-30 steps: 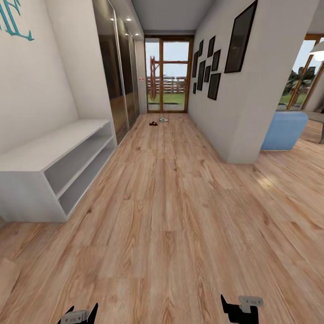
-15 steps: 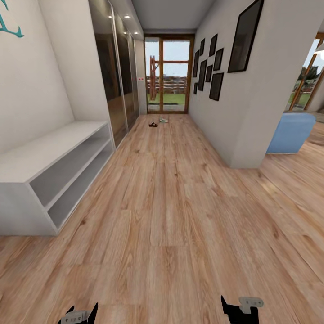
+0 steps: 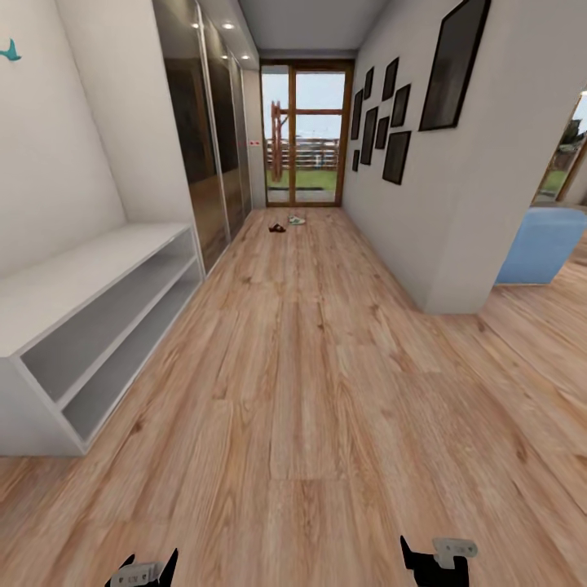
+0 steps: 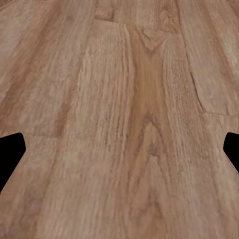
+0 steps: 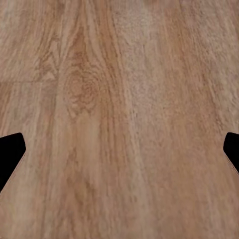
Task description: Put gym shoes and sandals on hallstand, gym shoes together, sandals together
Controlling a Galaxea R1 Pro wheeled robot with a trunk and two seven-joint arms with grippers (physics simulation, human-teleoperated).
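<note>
Far down the corridor floor [image 3: 310, 367], near the glass door, lie a dark sandal [image 3: 277, 227] and, just right of it, a pale gym shoe [image 3: 297, 219]. They are too small to make out further. The light-grey hallstand [image 3: 90, 277] stands along the left wall, with both shelf slots bare. My left gripper [image 3: 149, 564] and right gripper [image 3: 432, 558] hang low at the picture's bottom edge, far from the shoes. In the wrist views the left gripper [image 4: 119, 149] and right gripper [image 5: 119, 149] stand open over bare planks, holding nothing.
Dark mirrored wardrobe doors [image 3: 204, 139] line the left wall past the hallstand. On the right a white wall corner [image 3: 456, 244] with black picture frames juts out, and a blue seat [image 3: 542, 244] stands behind it. A wide strip of floor runs on to the glass door [image 3: 306, 134].
The whole view has moved forward down the corridor: the hallstand and right wall corner sit closer and more to the sides. The shoes and both grippers keep their places.
</note>
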